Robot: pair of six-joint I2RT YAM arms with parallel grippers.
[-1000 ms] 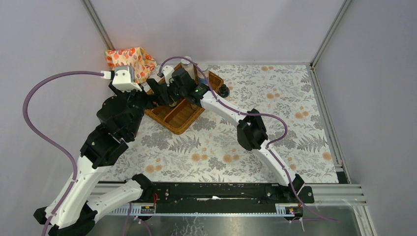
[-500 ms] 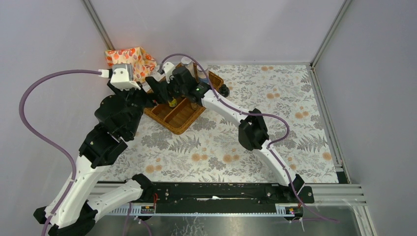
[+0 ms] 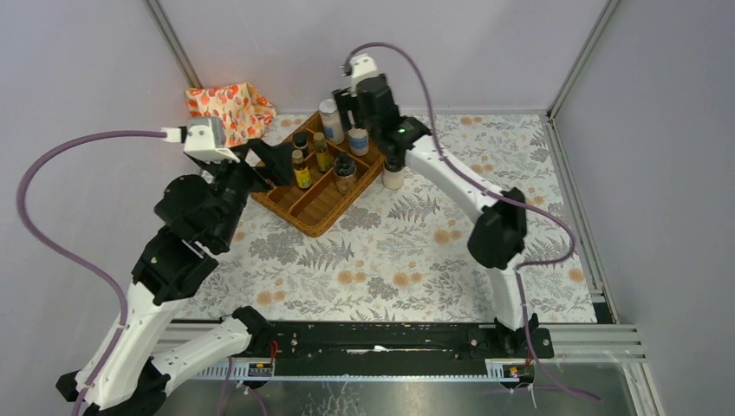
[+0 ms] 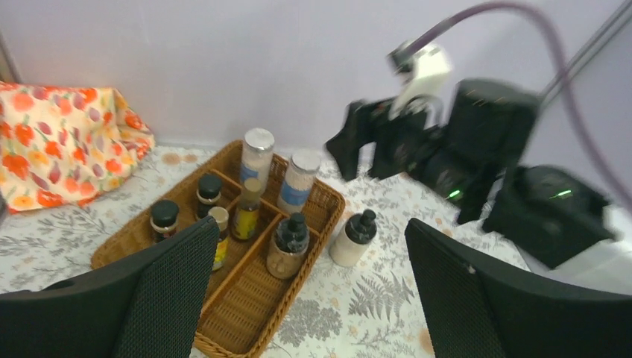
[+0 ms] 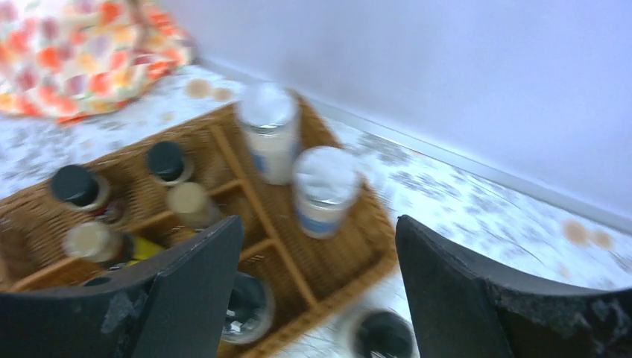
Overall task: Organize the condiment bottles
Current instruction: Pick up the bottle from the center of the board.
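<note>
Though agape, left pincer (image 4: 307,246) empty.

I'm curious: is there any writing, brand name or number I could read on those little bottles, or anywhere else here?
No text is readable in any view.
taller silver-lidded jar: blue label, too blurred to read.
shorter silver-lidded jar: blue label, too blurred to read.
slim bottle: yellow label, too small to read.
cloth: orange pattern only, no writing shows.

Glossy bottles (image 4: 256,160) (rough wicker tray (image 4: 246,317))
</note>
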